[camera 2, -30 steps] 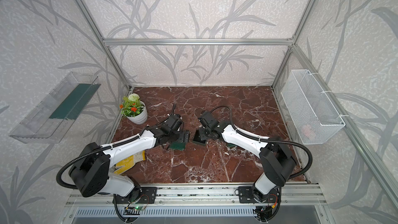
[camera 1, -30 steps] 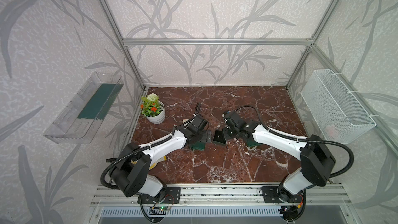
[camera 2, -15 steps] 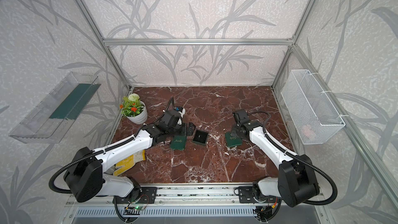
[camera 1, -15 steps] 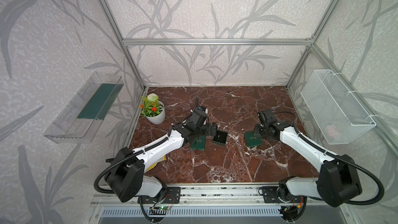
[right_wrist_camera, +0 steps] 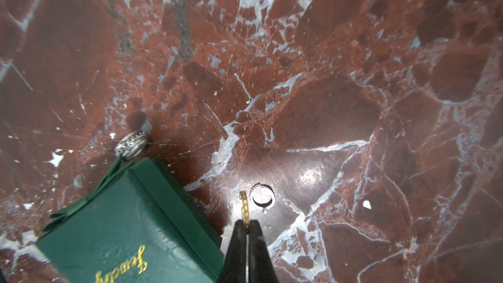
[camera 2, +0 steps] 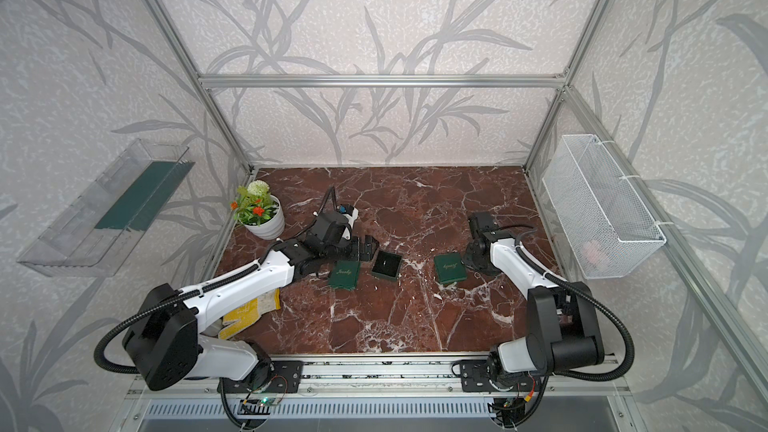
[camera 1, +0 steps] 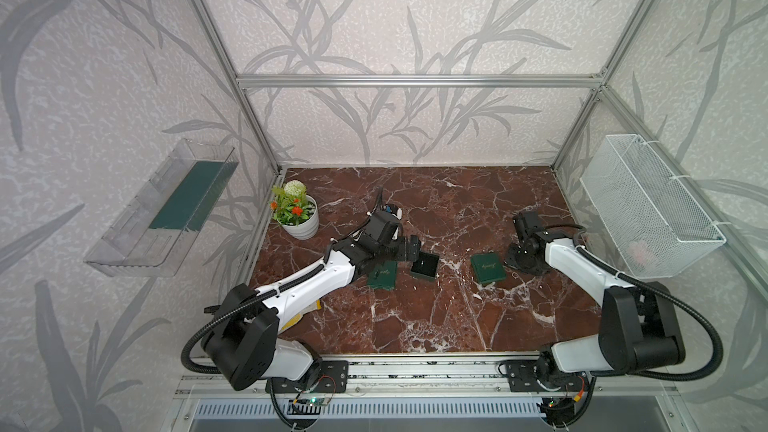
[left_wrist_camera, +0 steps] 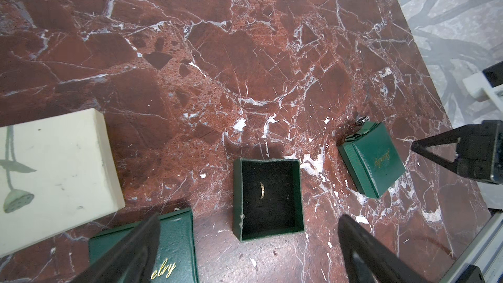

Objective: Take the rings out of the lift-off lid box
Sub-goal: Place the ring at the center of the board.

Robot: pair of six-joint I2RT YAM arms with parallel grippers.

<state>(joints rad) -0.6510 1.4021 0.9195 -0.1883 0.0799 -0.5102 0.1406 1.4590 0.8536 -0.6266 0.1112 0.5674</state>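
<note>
The right jaws are pinched shut on a thin gold ring (right_wrist_camera: 245,209), held on edge low over the worktop (right_wrist_camera: 326,77) just beside a beaded ring (right_wrist_camera: 261,203) lying flat there; a silver ring (right_wrist_camera: 132,144) sits by the bowed corner of the closed green box (right_wrist_camera: 130,227). The left jaws stand wide apart near the open box (left_wrist_camera: 283,208), whose black lining holds a second gold ring (left_wrist_camera: 262,189).

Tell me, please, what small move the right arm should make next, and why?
Probably open the right gripper to release the gold ring that it pinches edge-on. The ring seems to hang low over the marble table, beside a silver ring already lying there and clear of the closed green box.
</note>
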